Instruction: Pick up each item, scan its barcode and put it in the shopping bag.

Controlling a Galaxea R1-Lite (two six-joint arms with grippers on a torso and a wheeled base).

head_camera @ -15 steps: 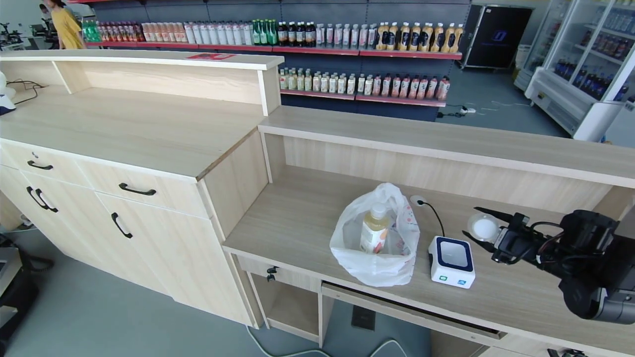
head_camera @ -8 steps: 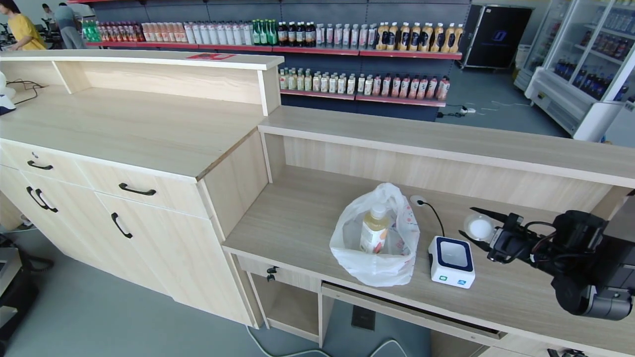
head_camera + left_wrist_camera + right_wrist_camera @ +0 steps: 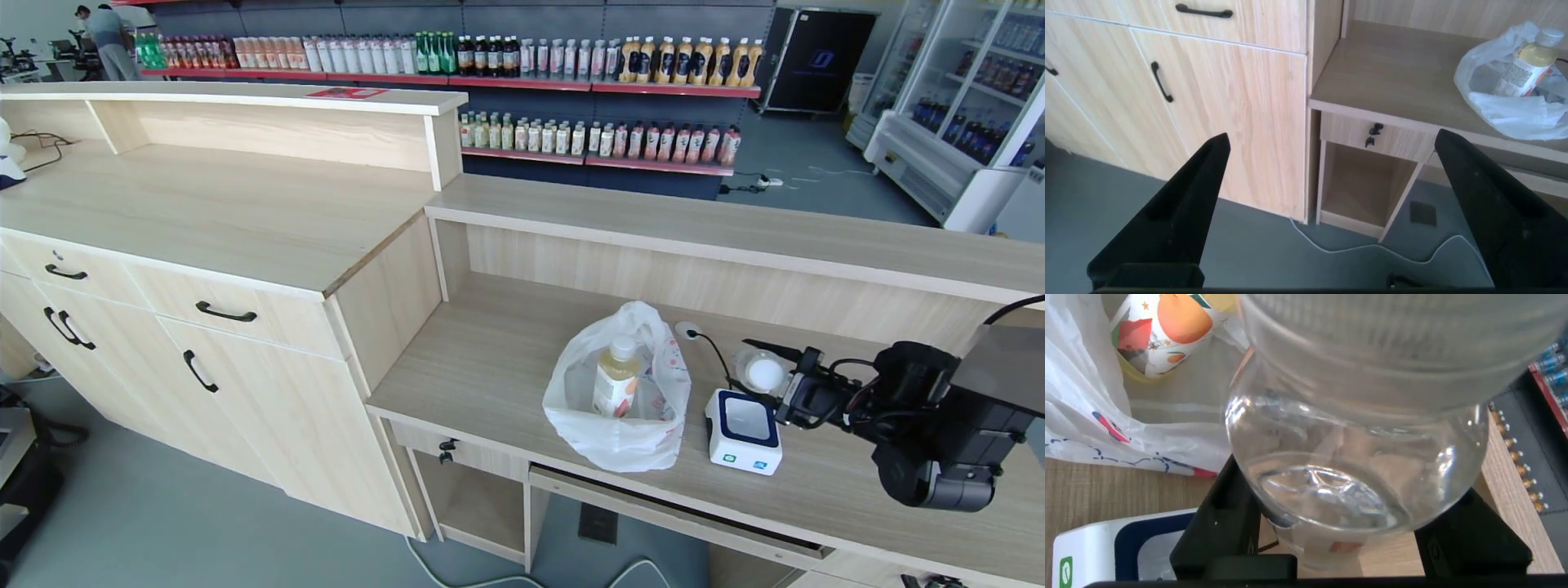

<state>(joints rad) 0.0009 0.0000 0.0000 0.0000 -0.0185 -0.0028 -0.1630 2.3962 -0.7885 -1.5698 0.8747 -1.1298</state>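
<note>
My right gripper (image 3: 758,372) is shut on a clear plastic bottle (image 3: 763,371), held upright just behind the white barcode scanner (image 3: 741,430) on the lower counter (image 3: 490,359). In the right wrist view the clear bottle (image 3: 1355,457) sits between the black fingers (image 3: 1229,527), above the scanner (image 3: 1123,551). To the scanner's left stands the white shopping bag (image 3: 633,433) with a yellow drink bottle (image 3: 616,377) upright inside; the bag (image 3: 1118,416) and the drink bottle (image 3: 1167,327) also show past the held bottle. My left gripper (image 3: 1333,143) hangs open over the floor beside the cabinet.
A black cable (image 3: 718,355) runs from the scanner to a hole in the counter. A raised ledge (image 3: 718,237) backs the counter and a taller cabinet (image 3: 204,220) with drawers stands to the left. Shelves of drinks (image 3: 571,65) line the far wall.
My right arm has carried the clear bottle leftward, from right of the scanner to just behind it. The bag and scanner have not moved.
</note>
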